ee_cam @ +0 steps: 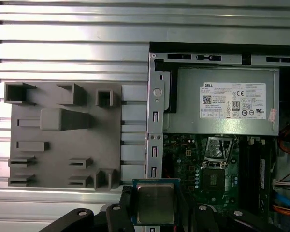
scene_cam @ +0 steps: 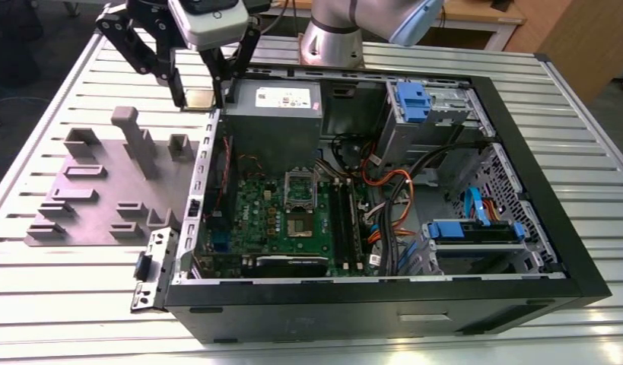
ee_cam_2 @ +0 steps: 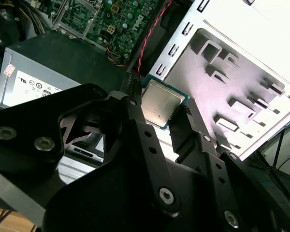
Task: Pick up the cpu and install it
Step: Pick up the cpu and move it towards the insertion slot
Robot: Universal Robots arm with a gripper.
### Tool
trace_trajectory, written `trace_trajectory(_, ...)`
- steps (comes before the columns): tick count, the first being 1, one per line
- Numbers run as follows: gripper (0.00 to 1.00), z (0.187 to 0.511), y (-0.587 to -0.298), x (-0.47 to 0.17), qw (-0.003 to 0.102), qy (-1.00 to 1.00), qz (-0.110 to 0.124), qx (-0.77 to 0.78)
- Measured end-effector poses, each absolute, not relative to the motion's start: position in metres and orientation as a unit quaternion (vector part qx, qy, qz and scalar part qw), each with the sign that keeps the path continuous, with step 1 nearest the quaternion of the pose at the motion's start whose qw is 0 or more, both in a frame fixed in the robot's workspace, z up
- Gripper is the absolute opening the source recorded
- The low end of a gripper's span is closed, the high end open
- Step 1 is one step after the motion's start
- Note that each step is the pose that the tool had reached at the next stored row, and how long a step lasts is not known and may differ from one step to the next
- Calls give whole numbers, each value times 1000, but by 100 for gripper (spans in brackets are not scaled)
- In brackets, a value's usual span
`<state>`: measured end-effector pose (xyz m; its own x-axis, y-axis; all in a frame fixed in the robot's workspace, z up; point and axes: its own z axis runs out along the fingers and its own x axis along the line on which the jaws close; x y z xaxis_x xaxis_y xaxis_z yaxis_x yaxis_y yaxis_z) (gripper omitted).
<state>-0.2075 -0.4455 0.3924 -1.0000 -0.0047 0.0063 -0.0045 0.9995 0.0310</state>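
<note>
The cpu [scene_cam: 199, 99] is a small silvery square chip, and my gripper [scene_cam: 199, 99] is shut on it by two opposite edges. They hang above the slatted table, just outside the case's wall on the exterior view's left, near the power supply. In both wrist views the cpu [ee_cam_2: 159, 102] [ee_cam: 154, 203] sits flat between the black fingers [ee_cam_2: 135, 121] [ee_cam: 128, 205]. The green motherboard [scene_cam: 260, 205] lies inside the case, its socket [ee_cam: 211, 179] bare with the metal frame [ee_cam: 217, 147] raised.
An open black computer case [scene_cam: 535, 190] lies on the slatted metal table [scene_cam: 47, 304]. A grey power supply [scene_cam: 275, 114] sits at its back. The grey holder plate [scene_cam: 98, 190] with upright blocks lies at the exterior view's left. Cables [scene_cam: 392, 190] and blue drive bays [scene_cam: 474, 232] crowd the case.
</note>
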Motion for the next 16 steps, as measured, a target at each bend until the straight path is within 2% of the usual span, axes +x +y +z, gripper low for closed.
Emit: trace_trajectory(16, 47, 392, -446, -190, 3, -1000, -16, 2)
